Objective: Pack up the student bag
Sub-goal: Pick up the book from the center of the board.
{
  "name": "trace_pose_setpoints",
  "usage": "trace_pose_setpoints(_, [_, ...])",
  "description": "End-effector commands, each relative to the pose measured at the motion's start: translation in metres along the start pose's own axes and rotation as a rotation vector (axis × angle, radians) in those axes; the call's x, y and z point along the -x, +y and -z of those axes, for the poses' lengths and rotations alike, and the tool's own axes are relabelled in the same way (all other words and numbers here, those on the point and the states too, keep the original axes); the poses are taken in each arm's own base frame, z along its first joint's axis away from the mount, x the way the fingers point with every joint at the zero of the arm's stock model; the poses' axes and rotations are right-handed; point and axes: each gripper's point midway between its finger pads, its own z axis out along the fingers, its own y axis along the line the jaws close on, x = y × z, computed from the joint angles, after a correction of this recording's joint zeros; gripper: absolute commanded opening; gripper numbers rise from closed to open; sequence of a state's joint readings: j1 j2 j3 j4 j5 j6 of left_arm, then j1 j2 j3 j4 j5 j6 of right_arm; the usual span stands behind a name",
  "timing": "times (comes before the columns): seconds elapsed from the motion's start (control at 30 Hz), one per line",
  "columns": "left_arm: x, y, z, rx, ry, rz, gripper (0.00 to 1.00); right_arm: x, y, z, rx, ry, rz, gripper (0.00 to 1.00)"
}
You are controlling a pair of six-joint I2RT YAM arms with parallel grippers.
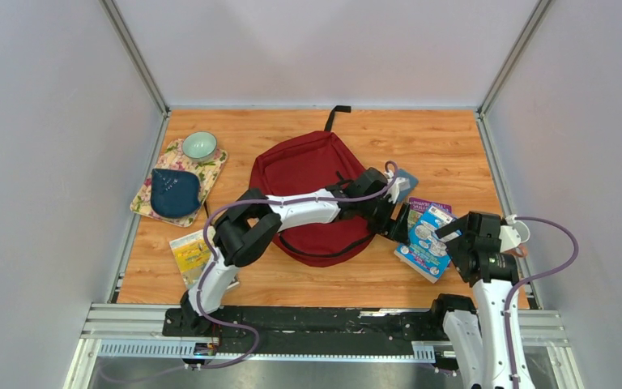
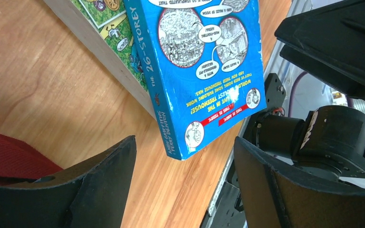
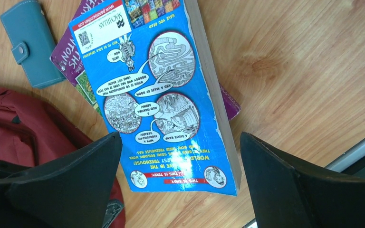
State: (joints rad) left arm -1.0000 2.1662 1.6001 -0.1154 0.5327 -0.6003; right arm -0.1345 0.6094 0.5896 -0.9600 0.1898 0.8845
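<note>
The dark red student bag (image 1: 308,174) lies flat in the middle of the table; its edge shows in the left wrist view (image 2: 9,156) and the right wrist view (image 3: 24,123). A blue paperback (image 1: 426,241) lies on a purple book (image 1: 429,207) to the bag's right. My left gripper (image 1: 394,220) reaches across the bag and is open and empty, with the blue book's corner (image 2: 204,71) just ahead of it (image 2: 185,190). My right gripper (image 1: 447,236) is open and empty above the near end of the blue book (image 3: 157,95), jaws spread narrower than it (image 3: 180,190).
A teal wallet (image 1: 405,183) lies by the bag's right edge, also in the right wrist view (image 3: 28,42). A floral tray (image 1: 150,203) at the left holds a green bowl (image 1: 200,146) and a dark blue pouch (image 1: 174,192). A yellow packet (image 1: 190,255) lies near the front left.
</note>
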Motion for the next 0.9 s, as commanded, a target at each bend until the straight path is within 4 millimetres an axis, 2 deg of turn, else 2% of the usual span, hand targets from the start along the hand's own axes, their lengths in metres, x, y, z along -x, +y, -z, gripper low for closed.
trace_pose_setpoints(0.0, [0.007,-0.012,-0.009,-0.070,-0.003,0.011,0.83,-0.001,0.008,-0.004,0.037,0.014,0.006,0.98])
trace_pose_setpoints(0.27, [-0.011,-0.004,-0.028,-0.120,0.048,0.086,0.83,-0.017,0.006,-0.016,0.039,0.077,-0.001,0.98])
trace_pose_setpoints(0.37, [-0.009,-0.007,-0.033,-0.150,0.047,0.088,0.83,-0.016,0.007,-0.016,0.046,0.073,0.000,0.98])
trace_pose_setpoints(0.47, [-0.009,-0.015,-0.035,-0.207,0.059,0.115,0.77,-0.017,0.007,-0.018,0.047,0.076,0.001,0.98])
trace_pose_setpoints(0.5, [-0.008,-0.017,-0.035,-0.222,0.054,0.115,0.70,-0.017,0.008,-0.018,0.049,0.077,0.000,0.98])
trace_pose_setpoints(0.57, [-0.010,-0.018,-0.035,-0.238,0.063,0.132,0.62,-0.021,0.007,-0.019,0.051,0.089,0.000,0.98])
trace_pose_setpoints(0.73, [-0.010,-0.024,-0.032,-0.253,0.059,0.133,0.23,-0.022,0.009,-0.019,0.063,0.095,0.006,0.98])
trace_pose_setpoints(0.87, [-0.009,-0.023,-0.025,-0.221,0.054,0.107,0.03,-0.017,0.013,-0.015,0.080,0.084,0.023,0.98])
